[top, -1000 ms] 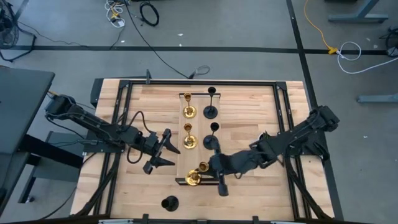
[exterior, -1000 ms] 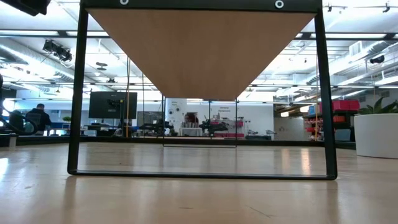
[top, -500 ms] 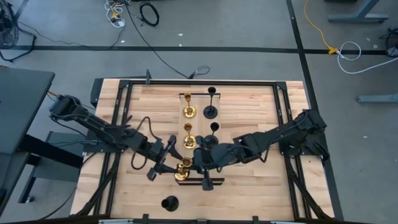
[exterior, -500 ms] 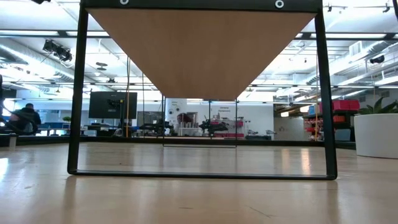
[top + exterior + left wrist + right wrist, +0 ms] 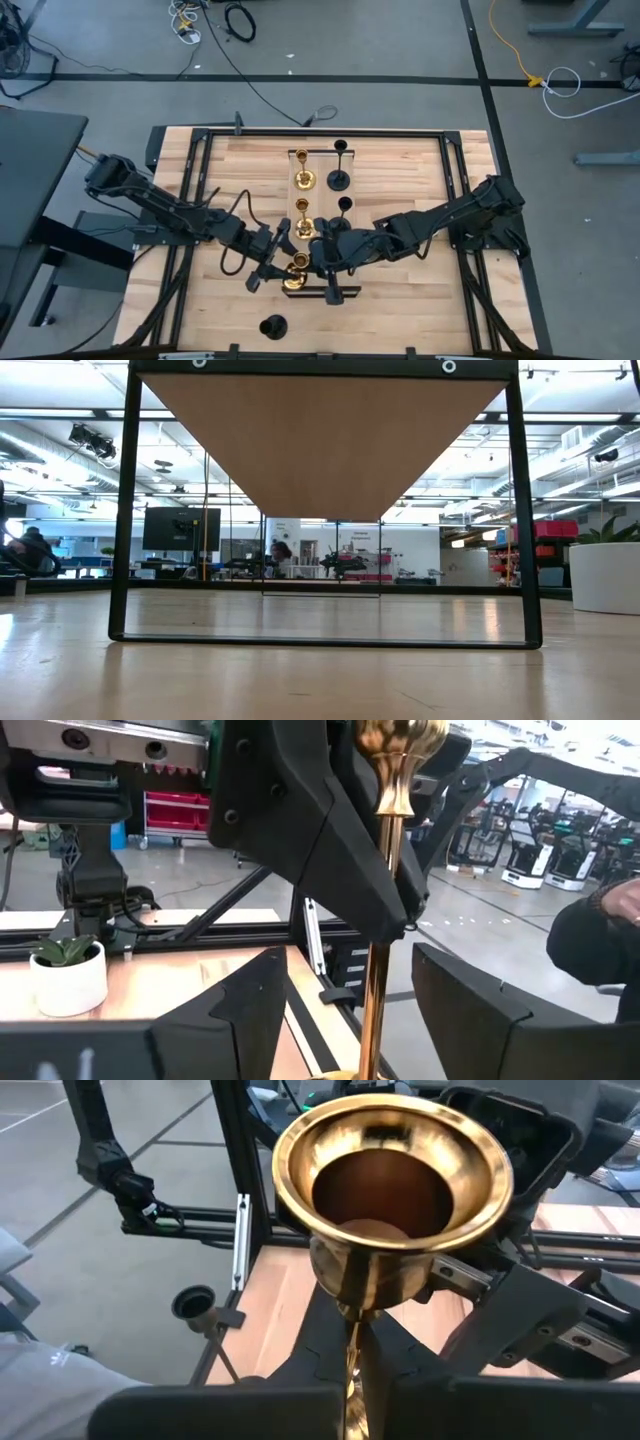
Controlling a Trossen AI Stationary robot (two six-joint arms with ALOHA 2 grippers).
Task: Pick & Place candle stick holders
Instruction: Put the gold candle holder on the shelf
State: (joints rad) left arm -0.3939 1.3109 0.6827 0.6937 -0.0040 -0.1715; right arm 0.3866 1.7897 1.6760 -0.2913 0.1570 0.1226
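Observation:
A gold candle stick holder [image 5: 293, 272] stands upright between my two grippers, left of the row. My right gripper [image 5: 318, 256] is shut on it. Its cup [image 5: 390, 1180] fills the right wrist view. My left gripper [image 5: 276, 256] is open; its fingers [image 5: 245, 1010] stand on either side of the stem [image 5: 378, 970] without touching it. Two more gold holders [image 5: 304, 178] [image 5: 304, 224] and two black ones [image 5: 340, 176] [image 5: 344, 208] stand on their bases in two rows at mid table. Another black holder [image 5: 272, 326] stands near the front edge. My right gripper pinches the gold holder's thin stem [image 5: 352, 1365] between its two fingers, below the cup. The fingers [image 5: 335, 840] come from the table's right side, slanting a little downward, and lie across the stem. The holder stays upright in the hold, cup up.
A dark frame [image 5: 200, 200] runs round the wooden table top. A small white pot with a green plant [image 5: 68, 978] stands beyond the left gripper. A person's hand and dark sleeve [image 5: 600, 935] show in the room behind. Bare wood lies at the front left.
My right gripper has carried the gold holder from the near end of the gold row toward the table's left, keeping it upright. My left gripper has gone toward the table's right, up to the holder, so that its open fingers now flank the stem.

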